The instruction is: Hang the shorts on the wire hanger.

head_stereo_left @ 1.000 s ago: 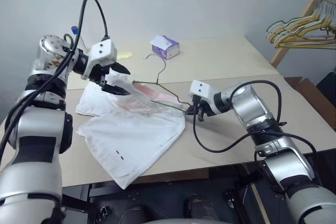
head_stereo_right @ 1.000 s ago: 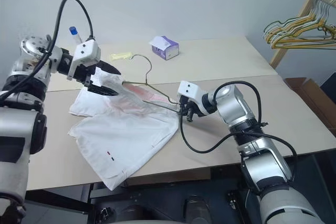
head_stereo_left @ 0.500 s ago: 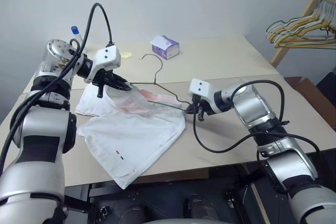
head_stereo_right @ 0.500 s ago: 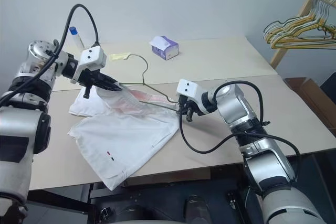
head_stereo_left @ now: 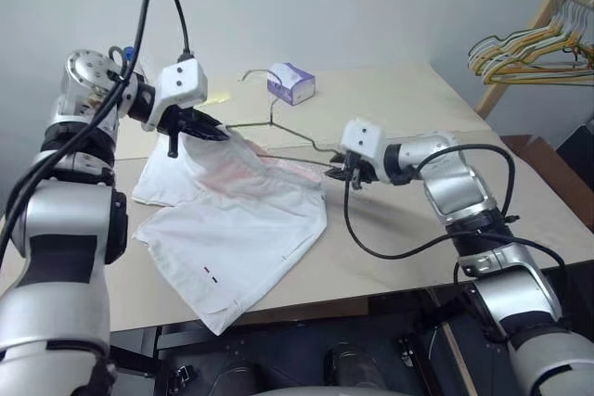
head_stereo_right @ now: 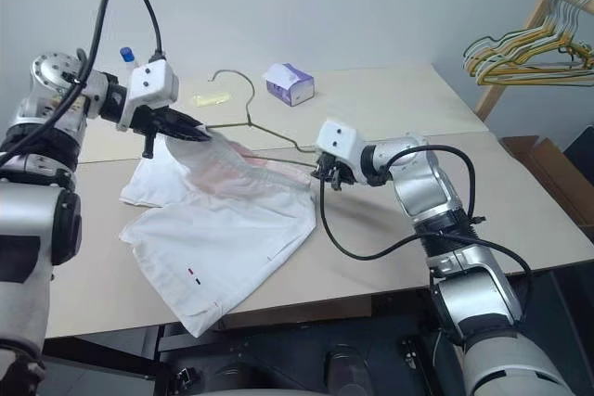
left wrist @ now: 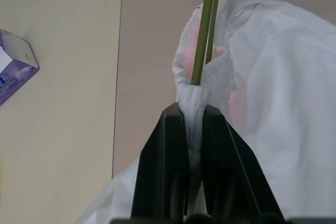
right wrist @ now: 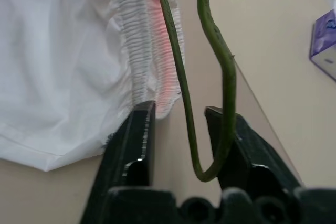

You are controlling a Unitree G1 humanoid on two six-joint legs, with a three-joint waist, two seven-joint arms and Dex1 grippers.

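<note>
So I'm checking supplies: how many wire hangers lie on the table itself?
0. The wire hanger is held above the table, its bar threaded into the shorts. More hangers hang bunched beyond the table's right edge.

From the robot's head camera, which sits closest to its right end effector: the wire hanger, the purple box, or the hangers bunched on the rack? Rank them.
From the right end effector:
1. Wire hanger: its corner sits between the fingers.
2. Purple box: farther back on the table.
3. Bunched hangers: on the rack beyond the table's right edge.

wire hanger (head_stereo_left: 278, 127): my shorts (head_stereo_left: 237, 229) cover its lower bar.
bunched hangers (head_stereo_left: 534, 44): cut off beyond the counter (head_stereo_left: 390, 104).
</note>
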